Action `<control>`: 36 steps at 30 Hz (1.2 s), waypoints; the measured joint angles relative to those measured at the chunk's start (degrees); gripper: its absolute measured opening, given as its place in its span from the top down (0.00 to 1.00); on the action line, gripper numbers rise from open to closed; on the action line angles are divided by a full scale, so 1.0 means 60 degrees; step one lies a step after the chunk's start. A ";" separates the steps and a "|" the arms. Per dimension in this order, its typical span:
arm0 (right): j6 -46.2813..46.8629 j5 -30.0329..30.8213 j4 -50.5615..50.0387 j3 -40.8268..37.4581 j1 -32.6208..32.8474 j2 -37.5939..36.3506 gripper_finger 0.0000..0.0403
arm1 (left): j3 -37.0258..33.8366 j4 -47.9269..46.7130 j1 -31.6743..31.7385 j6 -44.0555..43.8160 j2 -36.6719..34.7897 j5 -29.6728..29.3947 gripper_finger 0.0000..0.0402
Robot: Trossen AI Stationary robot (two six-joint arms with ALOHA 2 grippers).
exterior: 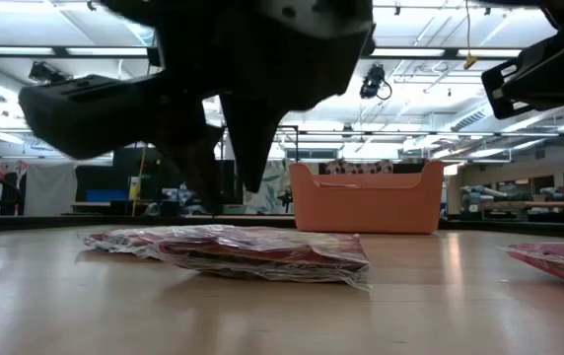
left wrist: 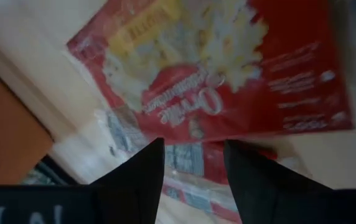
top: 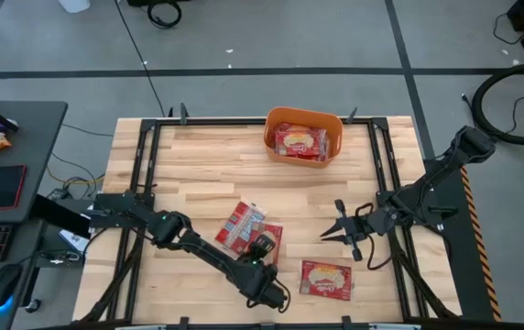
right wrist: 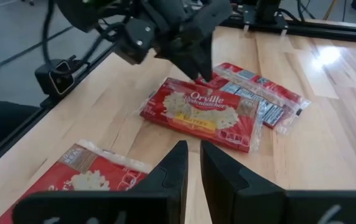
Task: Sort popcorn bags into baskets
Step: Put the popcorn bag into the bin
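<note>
Flat red foil popcorn bags in the high view: two overlapped at table centre (top: pixel 248 226), long axes slanting; one near the front edge (top: pixel 326 278), lengthwise across; several inside the orange rounded plastic tub (top: pixel 304 135) at the back. Left wrist view: left gripper (left wrist: pixel 193 163) fingers parted, empty, above the top packet's edge. Right wrist view: right gripper (right wrist: pixel 192 163) nearly closed, empty.

A light wooden table (top: pixel 207 156) holds an orange plastic tub (top: pixel 304 134) at its far edge — red popcorn bags (top: pixel 300 141) lie inside. Mid-table, the left gripper (top: pixel 264 244) hangs over two overlapping red bags (top: pixel 242 224). Another red bag (top: pixel 326 278) lies near the front edge — the right gripper (top: pixel 328 235) is raised behind it.
</note>
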 joint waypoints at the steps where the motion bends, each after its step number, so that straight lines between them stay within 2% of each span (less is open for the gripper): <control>1: 0.0002 0.0000 0.0027 0.0000 0.0030 0.0000 0.88 | -0.0001 0.0003 0.0034 0.0027 0.0009 -0.0051 0.57; 7: 0.0040 0.0000 0.0018 0.0000 0.0200 0.0000 0.88 | 0.0003 -0.0357 0.0331 -0.0006 0.0170 0.0403 0.57; 15: 0.0091 0.0011 0.0040 0.0000 0.0288 0.0000 0.88 | -0.0039 -0.0438 0.0624 0.0089 0.0160 0.0470 0.57; 19: 0.0236 0.0004 0.0015 0.0000 0.0296 0.0000 0.88 | -0.0996 -0.0555 0.0691 0.0116 0.0162 0.0621 0.57; 25: 0.0247 0.0009 -0.0039 0.0000 0.0406 0.0000 0.88 | -0.1962 -0.0431 0.0676 -0.0228 -0.0052 0.0237 0.57; 31: 0.0240 0.0025 0.0037 0.0000 0.0412 0.0000 0.88 | -0.2926 0.0318 0.0753 -0.0486 -0.1267 0.0120 0.57; 36: 0.0207 0.0029 0.0141 0.0000 0.0412 0.0000 0.88 | -0.4308 0.1802 0.0787 -0.1774 -0.2839 -0.0065 0.57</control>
